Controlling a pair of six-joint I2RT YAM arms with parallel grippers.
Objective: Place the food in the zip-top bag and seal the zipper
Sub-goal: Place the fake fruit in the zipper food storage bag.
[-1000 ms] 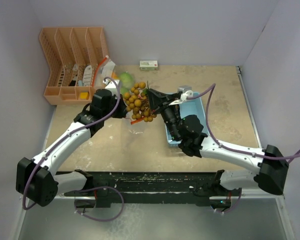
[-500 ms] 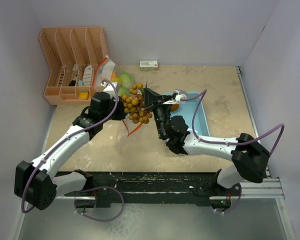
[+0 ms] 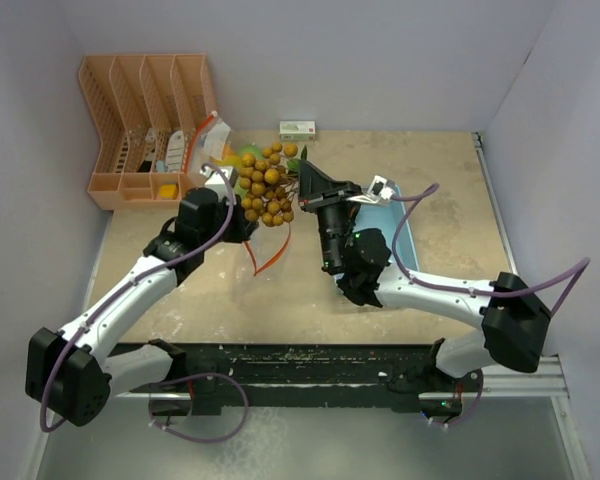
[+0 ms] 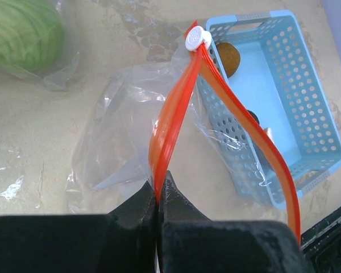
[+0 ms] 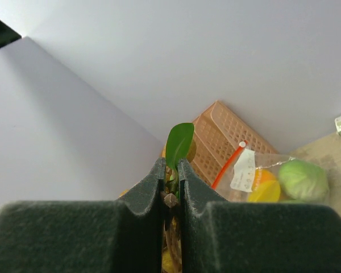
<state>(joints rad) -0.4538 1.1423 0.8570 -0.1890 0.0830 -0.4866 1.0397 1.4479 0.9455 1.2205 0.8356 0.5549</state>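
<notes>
Left end effector (image 4: 158, 190) clamped on the orange zipper strip (image 4: 171, 114) of the zip-top bag (image 4: 122, 131), apparently to keep its mouth agape, while the right end effector (image 5: 170, 170) pinched the leafy stem of the bunch of small brown balls (image 3: 264, 184), held aloft beside it, likely for lowering in.

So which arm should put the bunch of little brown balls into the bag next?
Right. The right fingers grip the bunch by the stem, held up beside the bag. The left fingers pinch the bag's orange zipper strip, so that arm looks tied up holding the mouth open.
</notes>
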